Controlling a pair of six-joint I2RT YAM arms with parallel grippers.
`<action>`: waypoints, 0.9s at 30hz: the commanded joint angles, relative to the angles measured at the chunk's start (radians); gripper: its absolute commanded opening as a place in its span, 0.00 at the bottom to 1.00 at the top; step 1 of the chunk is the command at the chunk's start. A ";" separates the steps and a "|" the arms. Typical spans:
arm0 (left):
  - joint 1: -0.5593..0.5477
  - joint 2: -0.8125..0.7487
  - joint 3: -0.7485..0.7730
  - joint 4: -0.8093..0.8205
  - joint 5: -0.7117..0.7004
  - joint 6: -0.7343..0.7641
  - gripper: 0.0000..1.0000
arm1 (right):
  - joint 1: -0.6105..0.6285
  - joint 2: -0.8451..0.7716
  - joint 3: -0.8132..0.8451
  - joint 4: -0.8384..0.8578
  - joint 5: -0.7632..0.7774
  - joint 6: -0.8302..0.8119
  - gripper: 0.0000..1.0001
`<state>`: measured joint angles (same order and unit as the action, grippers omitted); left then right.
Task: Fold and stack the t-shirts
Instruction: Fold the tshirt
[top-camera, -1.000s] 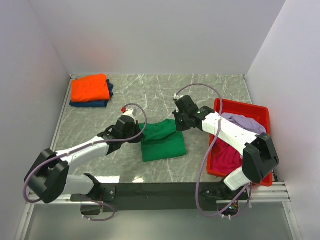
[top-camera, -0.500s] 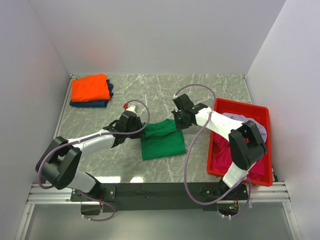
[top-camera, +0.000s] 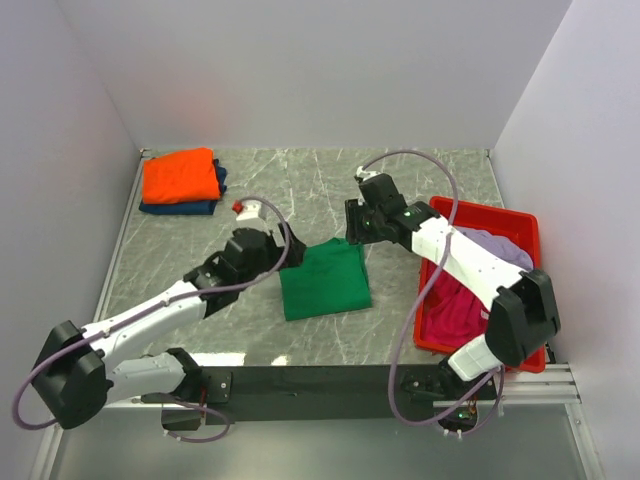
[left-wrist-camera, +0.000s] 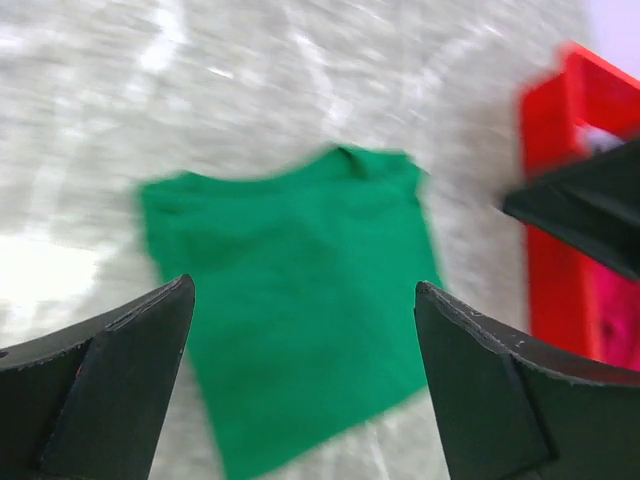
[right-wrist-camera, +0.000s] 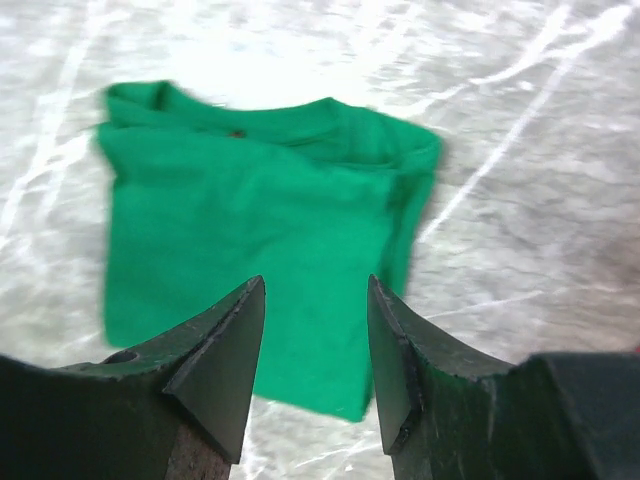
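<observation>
1. My left arm (top-camera: 150, 310) stretches forward and toward the middle, and my left gripper (left-wrist-camera: 302, 290) is angled downward with its jaws spread wide.
2. My right arm (top-camera: 460, 255) reaches across to the left, and my right gripper (right-wrist-camera: 313, 285) is tilted down with its jaws parted more narrowly.

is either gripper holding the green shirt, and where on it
Nothing is held. The left gripper and the right gripper both stand open, clear of the green t-shirt, which lies folded on the table.

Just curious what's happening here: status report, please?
Left tool open, empty. Right tool open, empty. Green t-shirt folded, flat on table. Nothing in the way.
</observation>
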<state>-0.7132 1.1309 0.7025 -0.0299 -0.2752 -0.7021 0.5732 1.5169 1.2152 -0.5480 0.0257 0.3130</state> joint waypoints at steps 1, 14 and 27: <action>-0.115 -0.002 -0.057 0.096 -0.019 -0.049 0.97 | 0.031 -0.044 -0.048 0.049 -0.075 0.018 0.52; -0.275 0.320 -0.044 0.298 0.024 -0.108 0.97 | 0.033 0.251 0.012 0.088 -0.136 0.026 0.50; -0.336 0.432 -0.189 0.370 0.018 -0.183 0.97 | -0.081 0.348 0.049 0.072 -0.069 0.018 0.50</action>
<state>-1.0302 1.5230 0.5579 0.3744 -0.2771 -0.8371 0.5293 1.8450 1.2179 -0.4839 -0.0856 0.3428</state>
